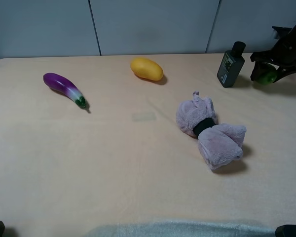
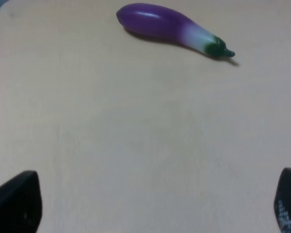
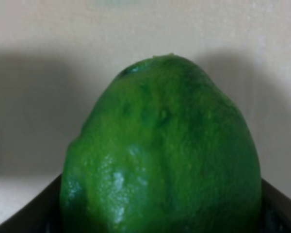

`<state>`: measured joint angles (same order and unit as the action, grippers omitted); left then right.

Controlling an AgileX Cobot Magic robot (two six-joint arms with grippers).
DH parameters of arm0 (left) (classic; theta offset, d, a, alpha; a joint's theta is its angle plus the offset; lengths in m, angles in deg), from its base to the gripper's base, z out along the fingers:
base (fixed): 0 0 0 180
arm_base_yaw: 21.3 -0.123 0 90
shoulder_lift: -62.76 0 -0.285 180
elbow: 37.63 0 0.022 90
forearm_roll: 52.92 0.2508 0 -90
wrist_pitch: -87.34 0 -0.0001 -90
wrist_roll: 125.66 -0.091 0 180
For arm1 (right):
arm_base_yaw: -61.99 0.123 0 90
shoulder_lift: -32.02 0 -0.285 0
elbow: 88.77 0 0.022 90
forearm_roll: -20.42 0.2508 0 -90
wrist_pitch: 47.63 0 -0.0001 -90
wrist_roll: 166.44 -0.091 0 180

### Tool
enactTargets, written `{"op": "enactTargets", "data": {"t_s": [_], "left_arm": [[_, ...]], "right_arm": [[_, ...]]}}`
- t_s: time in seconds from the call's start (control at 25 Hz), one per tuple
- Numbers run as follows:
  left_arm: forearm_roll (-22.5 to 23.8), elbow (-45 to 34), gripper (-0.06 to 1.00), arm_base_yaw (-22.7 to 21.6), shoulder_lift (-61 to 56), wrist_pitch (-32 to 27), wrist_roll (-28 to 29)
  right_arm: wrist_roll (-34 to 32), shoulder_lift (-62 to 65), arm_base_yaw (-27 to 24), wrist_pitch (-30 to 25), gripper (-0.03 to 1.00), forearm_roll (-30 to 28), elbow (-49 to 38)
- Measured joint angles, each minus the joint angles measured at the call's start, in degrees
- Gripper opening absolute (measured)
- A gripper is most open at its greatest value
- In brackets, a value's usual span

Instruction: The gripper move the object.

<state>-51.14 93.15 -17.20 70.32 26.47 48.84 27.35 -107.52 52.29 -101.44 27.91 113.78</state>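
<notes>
Gripping the lime beside the bottle, with the carry not yet made.
The right gripper (image 1: 270, 68) has its claw clamped on the lime (image 1: 266, 76), just beside the dark bottle (image 1: 231, 64), on the side away from the towel roll (image 1: 209, 131). The grasp looks done; moving and releasing are left. Whether the fruit is clear of the table (image 1: 113, 168) I cannot tell. Only the high view places it by the bottle. The right wrist view adds dimpled green skin between dark finger edges. The left wrist view shows the left gripper (image 2: 150, 204) spread wide, with the eggplant (image 2: 169, 26) ahead, well apart from the bottle.
</notes>
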Motion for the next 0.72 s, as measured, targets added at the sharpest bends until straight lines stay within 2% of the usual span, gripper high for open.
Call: {"op": "enactTargets", "data": {"t_s": [0.72], "left_arm": [[0.0,0.0,0.95,0.0,0.0,0.0,0.0]], "right_arm": [[0.05,-1.46,-0.63,2.5,0.48,0.06,0.0]]}}
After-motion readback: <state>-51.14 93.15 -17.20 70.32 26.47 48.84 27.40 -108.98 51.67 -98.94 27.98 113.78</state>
